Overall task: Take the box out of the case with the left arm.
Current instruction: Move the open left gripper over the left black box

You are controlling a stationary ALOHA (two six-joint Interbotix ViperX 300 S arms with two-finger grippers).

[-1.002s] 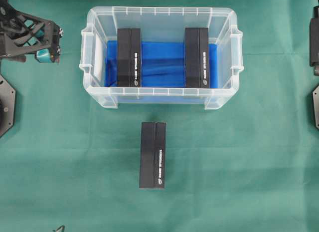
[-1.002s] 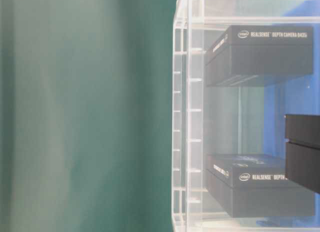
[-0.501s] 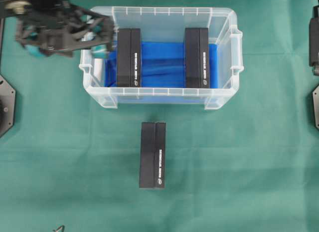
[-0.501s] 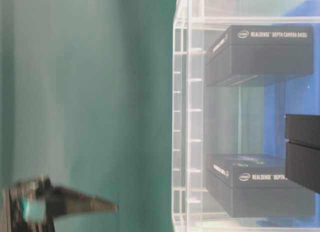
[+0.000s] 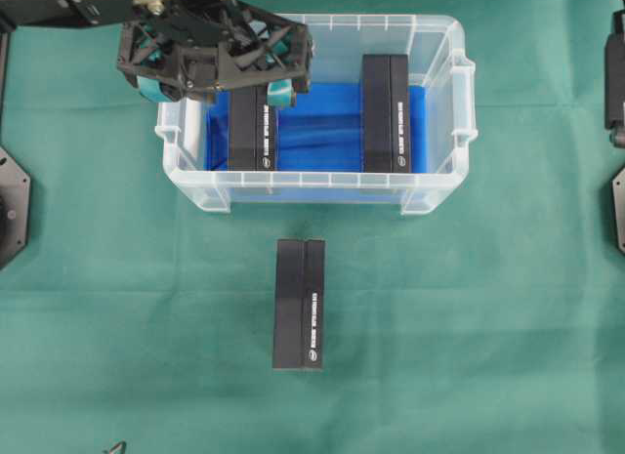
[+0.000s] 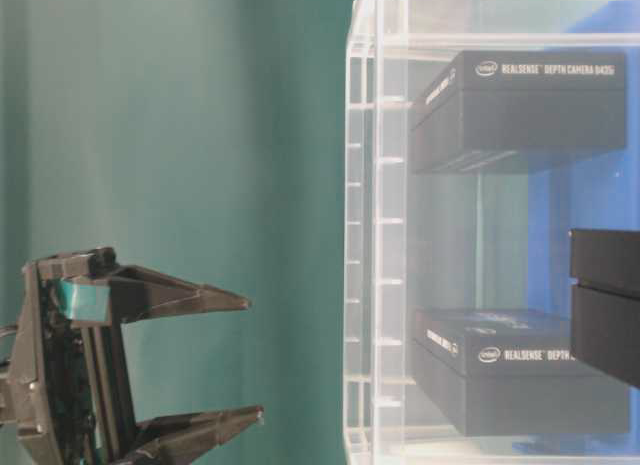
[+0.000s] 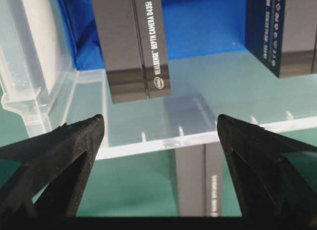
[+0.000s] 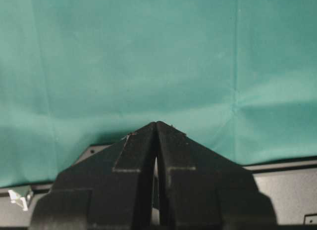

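The clear case (image 5: pixel 317 185) with a blue-lined bottom holds two black boxes on edge, a left box (image 5: pixel 253 132) and a right box (image 5: pixel 386 112). My left gripper (image 5: pixel 215 83) hovers open over the case's rear left, above the far end of the left box, and touches nothing. In the left wrist view its wide-apart fingertips (image 7: pixel 159 121) frame the case's front rim (image 7: pixel 163 141), with the left box (image 7: pixel 131 47) beyond. From table level the gripper (image 6: pixel 250 358) stands open, off the case wall (image 6: pixel 365 235). My right gripper (image 8: pixel 156 123) is shut and empty over green cloth.
A third black box (image 5: pixel 299 304) lies on the green cloth in front of the case. Black arm bases sit at the left edge (image 5: pixel 12 205) and the right edge (image 5: pixel 617 205). The right arm (image 5: pixel 615 73) rests at the far right.
My left gripper has swung from the table's far left to the right, over the case's rear left corner and the left box. It stayed open. The boxes have not moved.
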